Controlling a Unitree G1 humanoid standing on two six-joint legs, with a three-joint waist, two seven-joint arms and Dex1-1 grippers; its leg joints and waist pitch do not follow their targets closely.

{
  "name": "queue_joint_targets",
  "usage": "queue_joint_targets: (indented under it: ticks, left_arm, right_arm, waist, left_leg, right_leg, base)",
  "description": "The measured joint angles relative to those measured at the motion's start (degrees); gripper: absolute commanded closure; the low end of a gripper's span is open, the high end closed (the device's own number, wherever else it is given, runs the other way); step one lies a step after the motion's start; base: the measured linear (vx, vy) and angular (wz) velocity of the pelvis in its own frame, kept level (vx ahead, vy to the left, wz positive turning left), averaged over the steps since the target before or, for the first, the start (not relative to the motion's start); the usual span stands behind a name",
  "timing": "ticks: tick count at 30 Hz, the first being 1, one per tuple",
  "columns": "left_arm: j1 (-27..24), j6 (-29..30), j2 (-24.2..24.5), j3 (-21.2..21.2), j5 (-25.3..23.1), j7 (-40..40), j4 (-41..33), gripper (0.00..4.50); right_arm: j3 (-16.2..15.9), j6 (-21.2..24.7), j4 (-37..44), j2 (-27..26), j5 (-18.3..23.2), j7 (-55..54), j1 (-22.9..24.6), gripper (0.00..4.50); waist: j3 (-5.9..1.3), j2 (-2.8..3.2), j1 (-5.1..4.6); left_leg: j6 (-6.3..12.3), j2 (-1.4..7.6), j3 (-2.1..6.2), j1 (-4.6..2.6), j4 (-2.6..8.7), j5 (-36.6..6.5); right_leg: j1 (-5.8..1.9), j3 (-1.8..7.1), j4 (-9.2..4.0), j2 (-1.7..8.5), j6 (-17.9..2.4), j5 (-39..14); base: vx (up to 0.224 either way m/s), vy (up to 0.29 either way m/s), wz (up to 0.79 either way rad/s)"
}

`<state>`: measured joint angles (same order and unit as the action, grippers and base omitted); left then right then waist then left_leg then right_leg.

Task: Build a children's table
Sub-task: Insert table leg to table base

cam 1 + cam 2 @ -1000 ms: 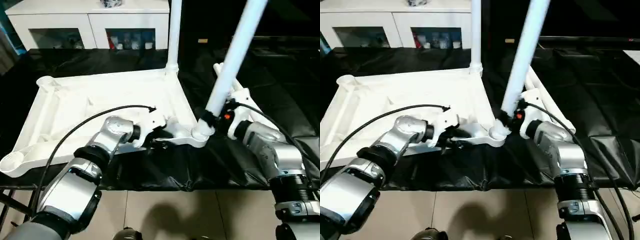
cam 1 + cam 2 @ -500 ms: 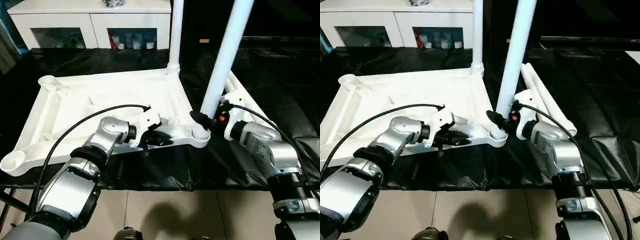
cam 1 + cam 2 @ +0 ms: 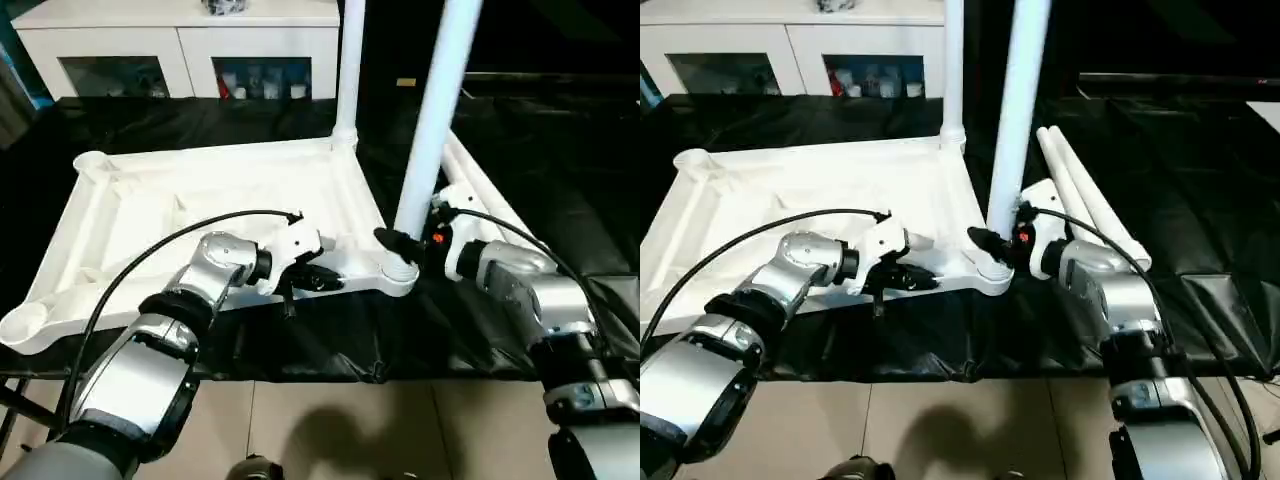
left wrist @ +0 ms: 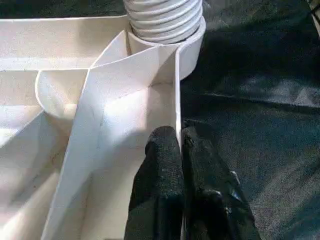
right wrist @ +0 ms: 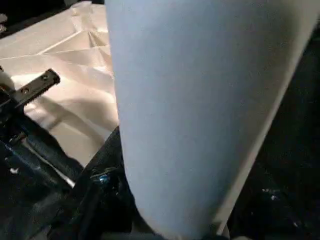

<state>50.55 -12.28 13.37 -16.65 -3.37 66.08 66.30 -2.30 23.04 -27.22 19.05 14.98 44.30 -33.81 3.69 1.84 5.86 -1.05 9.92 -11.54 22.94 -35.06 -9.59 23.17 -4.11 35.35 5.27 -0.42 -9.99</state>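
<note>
A work surface is covered by a wrinkled black sheet (image 3: 300,340) that hangs over its near edge. Beneath that edge, at 6 o'clock, a floor of pale beige tiles (image 3: 330,430) with thin grout lines is seen, crossed by soft shadows. At 11 o'clock a low white cabinet (image 3: 180,40) with two glass doors is set against the far side; small items, possibly bottles, are dimly made out behind the glass (image 3: 262,82). The area toward 1 o'clock is left in darkness.

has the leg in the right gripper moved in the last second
Yes. The leg held by the right gripper has swung from leaning right to nearly upright, now about parallel to the fixed far-corner leg, over the near corner socket.
</note>
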Motion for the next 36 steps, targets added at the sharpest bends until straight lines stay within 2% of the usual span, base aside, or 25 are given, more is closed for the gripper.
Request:
queue_joint_targets:
  ticks: [4,5,6,8,11,13,17,19,22,28,36]
  left_arm:
    - [0.02,0.82,-0.01,0.18,0.0,0.52,-0.09,4.5]
    - [0.04,1.73,-0.1,0.85,0.26,0.9,-0.08,4.06]
    - [0.04,2.49,-0.19,1.26,0.44,1.31,-0.05,3.95]
    - [0.04,3.59,-0.3,1.7,0.81,2.09,0.1,3.95]
    - [0.04,3.43,-0.28,1.68,0.67,2.23,0.32,3.57]
    - [0.04,2.41,-0.27,1.51,0.13,1.86,0.48,3.52]
    - [0.17,2.02,-0.28,1.54,0.15,1.84,0.99,3.52]
    - [0.23,2.09,-0.27,1.59,0.13,1.88,1.08,3.8]
    - [0.27,2.22,-0.24,1.8,0.09,2.12,1.12,3.9]
    - [0.81,2.22,0.26,1.82,-0.85,2.45,1.58,4.39]
    - [0.75,1.78,0.37,1.56,-1.42,2.5,1.35,4.5]
  right_arm:
    - [-0.42,0.0,-0.22,0.37,-0.11,1.09,0.0,2.57]
    - [-0.43,-0.05,-0.43,0.46,-0.14,1.56,0.0,2.57]
    - [-0.44,-0.11,-0.55,0.53,-0.19,1.96,-0.01,2.57]
    - [-0.44,-0.26,-0.7,0.58,-0.4,2.25,-0.02,2.57]
    - [-0.49,-0.86,-1.1,0.58,-0.49,2.44,-0.03,2.57]
    - [-0.49,-1.08,-1.29,0.56,-0.54,2.51,-0.06,2.57]
    - [-0.5,-1.25,-1.73,0.49,-0.57,2.59,-0.23,2.57]
    - [-0.5,-1.3,-1.75,0.49,-0.63,2.69,-0.24,2.57]
    - [-0.49,-1.72,-1.88,0.49,-0.99,3.15,-0.24,2.57]
    - [-0.5,-2.5,-2.27,0.46,-1.11,3.72,-0.23,2.57]
    - [0.09,-3.37,-2.5,0.16,-0.85,4.22,0.11,2.57]
  waist:
    - [-0.11,-0.28,0.03]
    - [-0.14,-0.33,0.07]
    - [-0.16,-0.37,0.08]
    - [-0.17,-0.4,0.09]
    - [-0.18,-0.41,0.11]
    - [-0.18,-0.41,0.11]
    - [-0.18,-0.43,0.1]
    - [-0.18,-0.43,0.1]
    - [-0.19,-0.43,0.09]
    - [-0.19,-0.42,0.02]
    - [-0.19,-0.42,0.02]
  left_leg:
    - [0.0,0.0,-0.01,-0.01,0.01,0.0]
    - [0.0,0.0,-0.01,-0.01,0.01,0.0]
    - [0.0,0.0,-0.01,-0.01,0.01,0.0]
    - [0.0,0.0,-0.02,-0.01,0.01,0.0]
    - [0.0,0.0,-0.02,-0.03,0.01,0.0]
    - [0.0,0.0,-0.02,-0.04,0.01,0.0]
    - [0.0,0.0,-0.02,-0.11,0.01,0.0]
    - [0.0,0.01,-0.02,-0.11,0.01,0.0]
    - [0.0,0.01,-0.02,-0.11,0.01,0.0]
    - [0.0,0.01,-0.02,-0.11,0.04,0.0]
    - [0.0,0.01,-0.02,-0.12,0.09,0.0]
  right_leg:
    - [0.0,-0.01,0.0,0.0,0.0,0.0]
    - [0.0,0.0,0.0,0.0,0.0,0.0]
    - [-0.01,0.0,0.0,0.0,0.0,0.0]
    - [-0.01,0.0,-0.01,0.0,0.0,0.0]
    - [-0.02,0.0,0.0,0.0,0.0,0.0]
    - [-0.02,0.0,0.0,0.0,0.0,0.0]
    - [-0.08,0.0,0.0,0.0,0.0,0.0]
    - [-0.08,0.01,0.0,0.0,0.0,0.0]
    - [-0.08,0.0,0.0,0.0,0.0,0.0]
    - [-0.08,0.0,-0.03,0.0,0.0,0.0]
    - [-0.08,0.0,-0.07,0.0,0.0,0.0]
  base:
    - [0.0,0.0,0.0]
    - [0.0,0.0,0.0]
    - [0.0,0.0,0.0]
    - [0.0,0.0,0.0]
    - [0.0,0.0,0.0]
    - [0.0,0.0,0.0]
    - [0.0,0.0,0.0]
    - [0.0,0.0,0.0]
    - [0.0,0.0,0.0]
    - [0.0,0.0,0.0]
    - [0.0,0.0,0.0]
